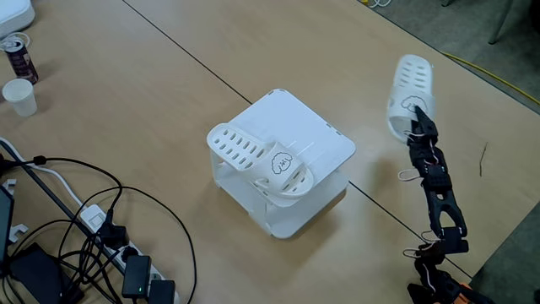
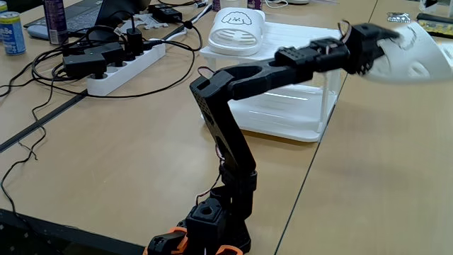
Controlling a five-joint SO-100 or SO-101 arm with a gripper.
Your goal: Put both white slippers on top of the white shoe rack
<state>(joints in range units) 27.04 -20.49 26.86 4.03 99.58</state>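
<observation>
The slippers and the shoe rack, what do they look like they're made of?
The slipper on the rack and the slipper in the gripper look like soft moulded rubber or foam: matte white, one piece, with punched slots. The white shoe rack looks like hard plastic: smooth, faintly glossy top and thin, partly see-through side walls. None of this is certain from the look alone.

Gripper (image 2: 383, 57) fingertips buried in the held slipper (image 2: 414, 60), so jaw gap unreadable; that slipper is motion-blurred and cut by the right edge. In a fixed view the arm base (image 1: 439, 283) runs off the bottom. Shoe rack (image 2: 311, 85) partly hidden behind the arm (lower tier mostly). Can (image 1: 18, 57) label too small to read.
</observation>
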